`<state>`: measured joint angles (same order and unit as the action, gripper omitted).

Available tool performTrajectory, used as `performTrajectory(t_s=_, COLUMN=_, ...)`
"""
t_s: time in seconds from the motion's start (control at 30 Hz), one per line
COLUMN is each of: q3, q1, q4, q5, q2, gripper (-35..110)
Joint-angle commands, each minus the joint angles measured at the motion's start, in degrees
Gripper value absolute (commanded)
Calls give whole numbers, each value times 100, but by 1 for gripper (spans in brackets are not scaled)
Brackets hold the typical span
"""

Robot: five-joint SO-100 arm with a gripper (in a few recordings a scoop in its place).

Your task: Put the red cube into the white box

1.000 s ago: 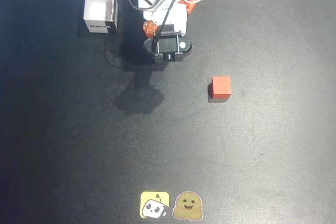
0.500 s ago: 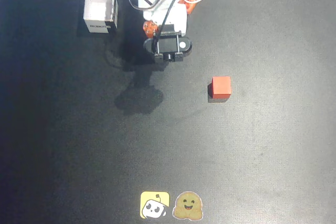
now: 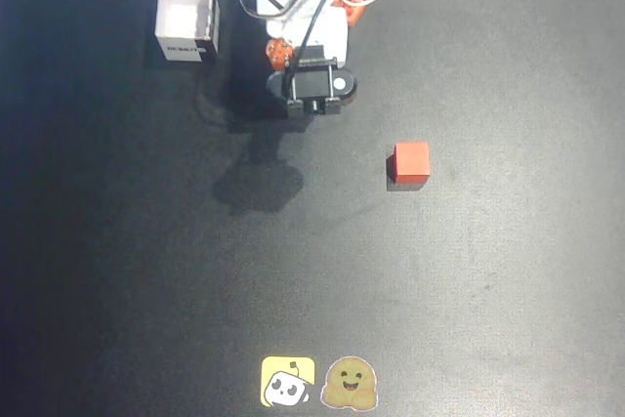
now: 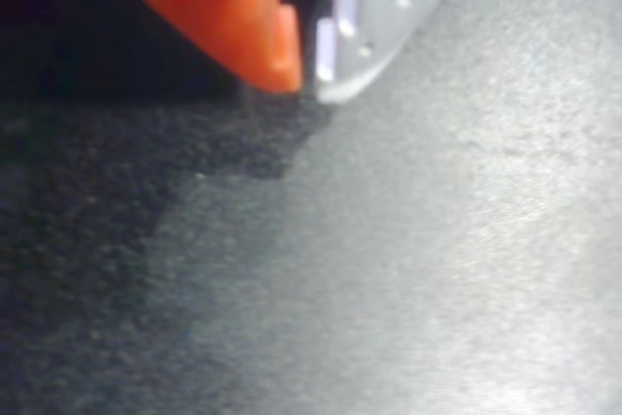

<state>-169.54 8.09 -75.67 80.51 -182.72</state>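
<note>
red cube (image 3: pixel 411 162) on black mat (image 3: pixel 469 290) | pincer (image 4: pixel 309 70) tips together, empty

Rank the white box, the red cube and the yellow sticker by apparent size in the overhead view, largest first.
1. White box, clearly the largest.
2. Yellow sticker, at the bottom edge.
3. Red cube, the smallest, though it stands taller than the flat sticker, so it sits nearer the camera.
</note>
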Motion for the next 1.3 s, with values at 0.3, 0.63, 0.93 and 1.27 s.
performTrajectory(t_s=0.3, q3=123, q1=-53, q4=-53, q5=53, q2=-35, gripper=0)
performTrajectory(t_s=0.63, q3=615, q1=-413, q4=-255, q5=360, q2=149, gripper=0)
performTrajectory(t_s=0.93, q3=2408, q1=-527, q4=-264, q5=360, q2=2452, gripper=0)
performTrajectory(t_s=1.27, q3=3885, q1=-1723, q4=62, q5=958, q2=4386, gripper=6)
